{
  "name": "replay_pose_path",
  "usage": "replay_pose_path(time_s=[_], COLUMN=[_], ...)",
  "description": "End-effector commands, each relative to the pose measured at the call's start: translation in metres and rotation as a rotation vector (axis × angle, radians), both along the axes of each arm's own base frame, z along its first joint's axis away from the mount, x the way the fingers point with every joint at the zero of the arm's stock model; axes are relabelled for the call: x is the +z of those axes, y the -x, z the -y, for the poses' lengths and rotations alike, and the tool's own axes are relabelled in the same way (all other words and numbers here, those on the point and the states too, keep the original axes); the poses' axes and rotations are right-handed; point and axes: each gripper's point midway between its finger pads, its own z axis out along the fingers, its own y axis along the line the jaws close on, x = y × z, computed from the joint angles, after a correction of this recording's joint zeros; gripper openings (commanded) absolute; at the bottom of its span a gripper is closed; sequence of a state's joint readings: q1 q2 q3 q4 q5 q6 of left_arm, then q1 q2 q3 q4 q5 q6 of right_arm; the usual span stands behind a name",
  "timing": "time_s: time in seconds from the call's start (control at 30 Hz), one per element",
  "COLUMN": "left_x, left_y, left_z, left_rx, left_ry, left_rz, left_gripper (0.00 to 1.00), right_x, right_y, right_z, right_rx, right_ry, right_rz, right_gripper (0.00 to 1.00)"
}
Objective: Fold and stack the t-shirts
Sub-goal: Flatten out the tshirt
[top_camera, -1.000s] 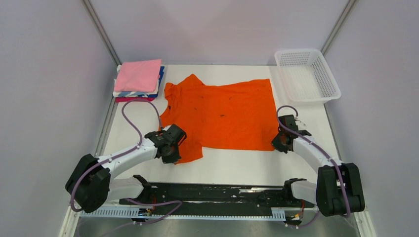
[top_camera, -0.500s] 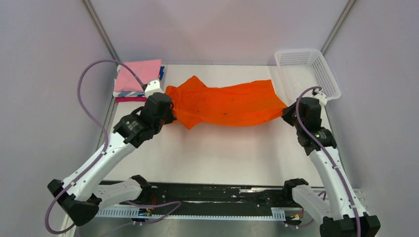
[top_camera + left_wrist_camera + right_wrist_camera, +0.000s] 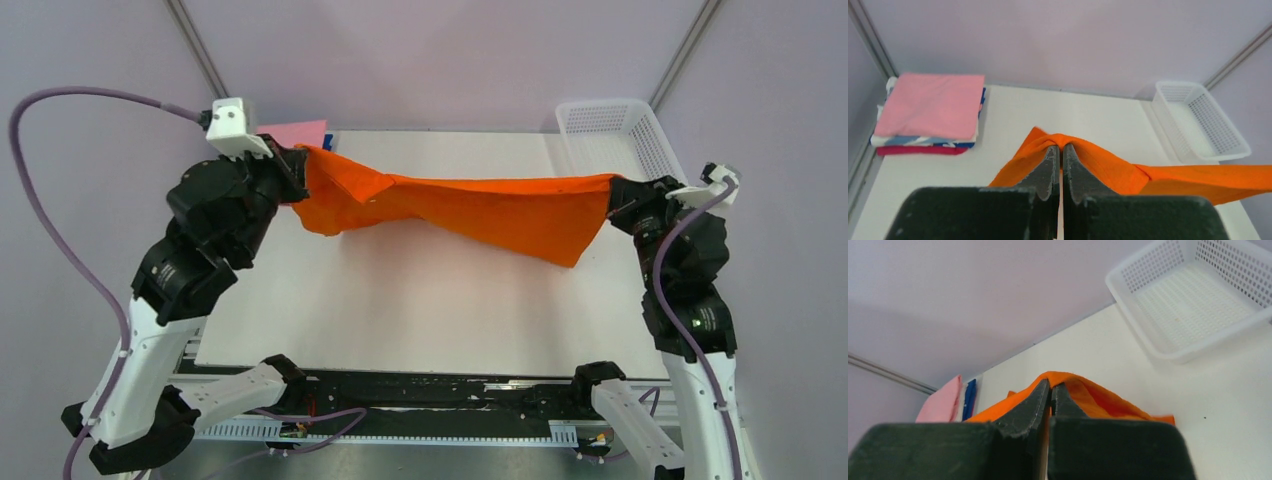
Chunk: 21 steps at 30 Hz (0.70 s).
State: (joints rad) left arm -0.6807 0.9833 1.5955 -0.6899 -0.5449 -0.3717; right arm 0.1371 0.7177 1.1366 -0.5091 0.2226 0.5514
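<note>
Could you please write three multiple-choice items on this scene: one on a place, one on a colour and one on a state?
1. Where on the table does the white basket stand?
A. near-left corner
B. centre
C. far-right corner

2. What colour is the top shirt of the folded stack?
A. pink
B. green
C. black

3. How is the orange t-shirt placed?
A. spread flat
B. lifted and stretched between both arms
C. folded on the pile

Answers:
1. C, the top view shows it at the far-right corner.
2. A, pink cloth lies uppermost.
3. B, the left end effector and right end effector each pinch an end, and it hangs between them.
</note>
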Motion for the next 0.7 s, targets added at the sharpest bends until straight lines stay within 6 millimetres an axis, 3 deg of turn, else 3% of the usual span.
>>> replay_pose_path(time_s=[0.0, 0.2, 0.37, 0.5, 0.67], left_x=[0.09, 0.148, 0.191, 0.208, 0.206], left_y=[0.033, 0.074, 0.112, 0.127, 0.12], left_z=[-0.01, -0.018, -0.032, -0.041, -0.045], left_rx=[-0.112, -0.23, -0.284, -0.289, -0.253], left_ry=[-0.016, -0.071, -0.065, -0.07, -0.092], left_rz=[0.261, 0.427, 0.559, 0.615, 0.609], left_gripper=[0.0, 0.0, 0.0, 0.0, 0.0], right_x=[0.066, 0.116, 0.14, 0.151, 0.153], right_y=[0.032, 0.085, 0.122, 0.14, 0.143], right_z=[-0.007, -0.022, -0.032, -0.035, -0.032], right_rx=[0.07, 0.194, 0.275, 0.306, 0.291], right_ry=[0.033, 0.046, 0.069, 0.067, 0.058], right_rz=[0.197, 0.359, 0.439, 0.48, 0.488], right_gripper=[0.0, 0.0, 0.0, 0.0, 0.0])
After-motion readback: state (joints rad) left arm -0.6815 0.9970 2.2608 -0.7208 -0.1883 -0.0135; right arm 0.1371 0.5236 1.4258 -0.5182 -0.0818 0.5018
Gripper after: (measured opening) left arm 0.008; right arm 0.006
